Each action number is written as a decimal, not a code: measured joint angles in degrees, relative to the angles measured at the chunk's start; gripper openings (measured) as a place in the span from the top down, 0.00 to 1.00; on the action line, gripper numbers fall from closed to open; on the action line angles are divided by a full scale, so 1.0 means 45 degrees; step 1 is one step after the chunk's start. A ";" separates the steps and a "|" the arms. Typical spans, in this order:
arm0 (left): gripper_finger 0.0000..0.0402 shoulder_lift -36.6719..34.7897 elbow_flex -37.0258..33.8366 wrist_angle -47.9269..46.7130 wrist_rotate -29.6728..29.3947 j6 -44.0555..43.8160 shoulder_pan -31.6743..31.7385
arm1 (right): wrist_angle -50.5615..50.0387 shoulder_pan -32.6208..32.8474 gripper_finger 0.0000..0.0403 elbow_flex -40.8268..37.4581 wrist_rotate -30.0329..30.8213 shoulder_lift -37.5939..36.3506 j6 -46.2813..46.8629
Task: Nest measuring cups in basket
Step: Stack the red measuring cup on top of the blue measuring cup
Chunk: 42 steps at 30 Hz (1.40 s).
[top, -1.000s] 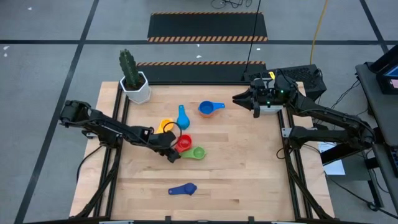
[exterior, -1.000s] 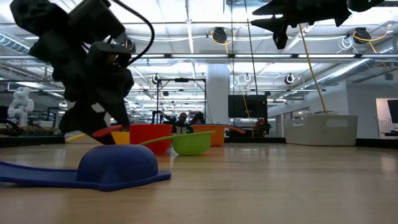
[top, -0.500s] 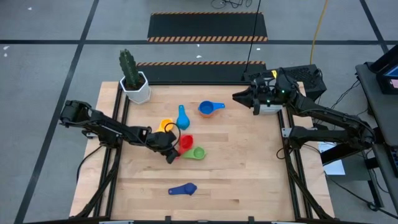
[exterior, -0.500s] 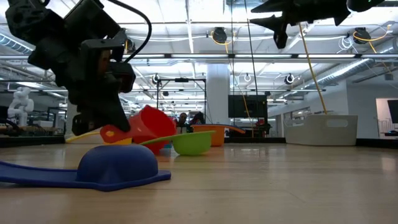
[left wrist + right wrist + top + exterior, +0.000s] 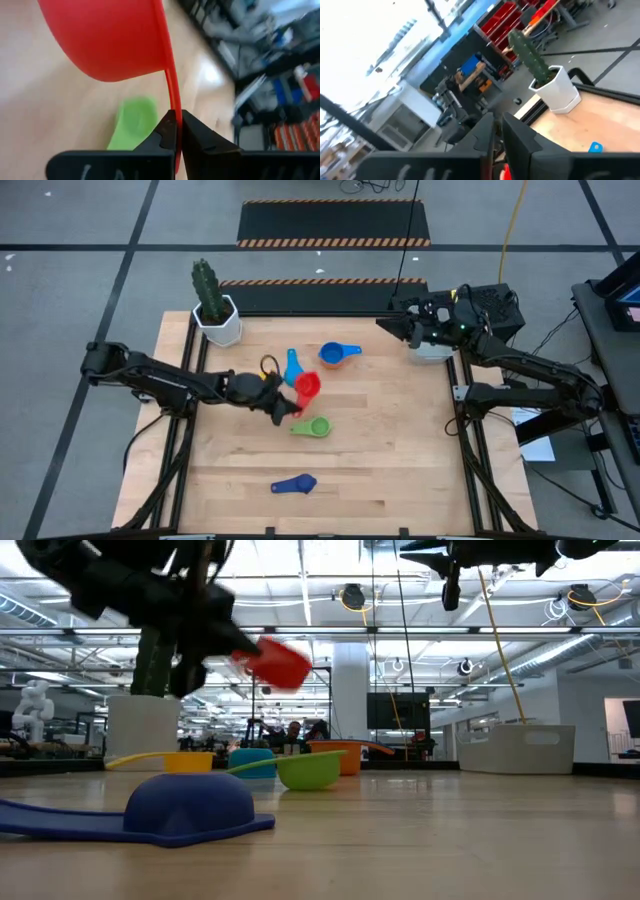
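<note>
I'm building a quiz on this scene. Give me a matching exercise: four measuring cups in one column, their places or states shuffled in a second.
Things:
1. red measuring cup
2. green measuring cup
3. dark blue measuring cup
4. orange measuring cup

States:
A. lies alone near the table's front edge
B. under a light blue cup
C. on the table just in front of the raised cup
D. held off the table by its handle in the left gripper

Pairs: 1-D, 2-C, 3-A, 4-B
</note>
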 joint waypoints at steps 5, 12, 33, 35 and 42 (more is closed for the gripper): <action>0.97 -0.0739 0.0840 0.0999 -0.1113 0.0977 0.0694 | 0.0427 0.0624 0.96 0.0000 0.1260 0.0101 0.0026; 0.98 -0.1138 0.1847 0.2616 -0.1580 0.2114 0.1915 | 0.1302 0.2258 0.96 0.0010 0.3180 0.0899 0.0125; 0.97 -0.1046 0.2237 0.6070 -0.5121 0.0842 0.2449 | 0.4736 0.4438 0.87 0.2579 0.4991 0.6234 0.2987; 0.96 -0.0910 0.2237 0.6414 -0.5596 0.0877 0.2256 | 0.4304 0.4320 0.84 0.3295 0.4691 0.6734 0.2873; 0.97 -0.0893 0.2237 0.6904 -0.6220 0.1079 0.1920 | 0.4519 0.3916 0.72 0.4172 0.3603 0.7997 0.3324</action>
